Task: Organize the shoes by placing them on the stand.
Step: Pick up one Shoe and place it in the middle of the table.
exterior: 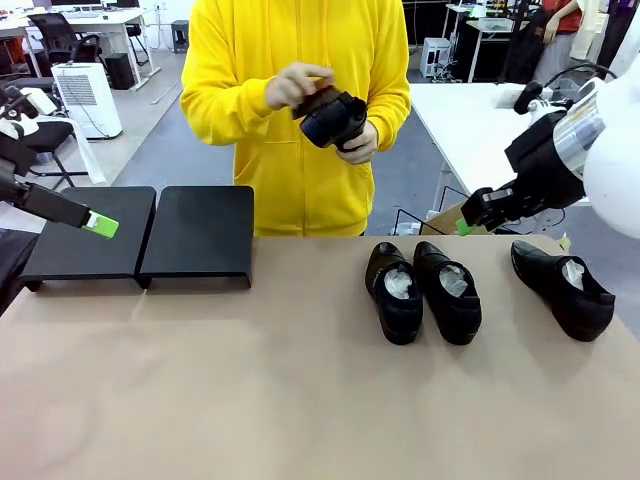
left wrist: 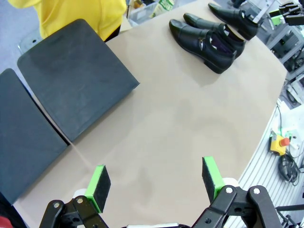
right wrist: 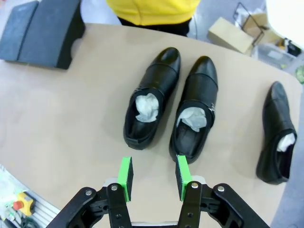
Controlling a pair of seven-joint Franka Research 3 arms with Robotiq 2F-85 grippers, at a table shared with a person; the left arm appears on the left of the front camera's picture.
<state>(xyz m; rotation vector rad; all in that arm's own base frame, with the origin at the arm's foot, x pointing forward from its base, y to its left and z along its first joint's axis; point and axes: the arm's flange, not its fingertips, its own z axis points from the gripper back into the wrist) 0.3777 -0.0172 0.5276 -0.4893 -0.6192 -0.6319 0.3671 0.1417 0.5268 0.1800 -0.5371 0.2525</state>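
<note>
Tan tabletop (exterior: 250,400) spreads out ahead of you, office desks and chairs beyond it, and a person (exterior: 300,190) in a yellow hoodie stands at its far edge. You've got the stand (exterior: 195,235) at the far left corner: two black platforms side by side, tops bare and ready for shoes. Your left gripper (left wrist: 156,179) hangs over the table beside the stand, jaws spread wide with nothing in them, parked clear of the platforms, I'd say. On the right, a pair of shoes (right wrist: 152,95) sits side by side toward the far edge, toes pointing at the person and white paper (right wrist: 146,105) stuffed inside. A third shoe (exterior: 565,288) lies apart, nearer the right edge. Your right gripper (right wrist: 154,173) hovers above the heel ends of the pair, jaws about half parted and empty, which looks like a line-up for a heel pick. The person holds a fourth shoe (exterior: 335,118) in both hands (exterior: 295,85) above the far edge, with a reddish-brown thing (exterior: 320,95) against it. Nothing lies on the table between the shoes and the stand, so the person's hands are your one thing to mind.
</note>
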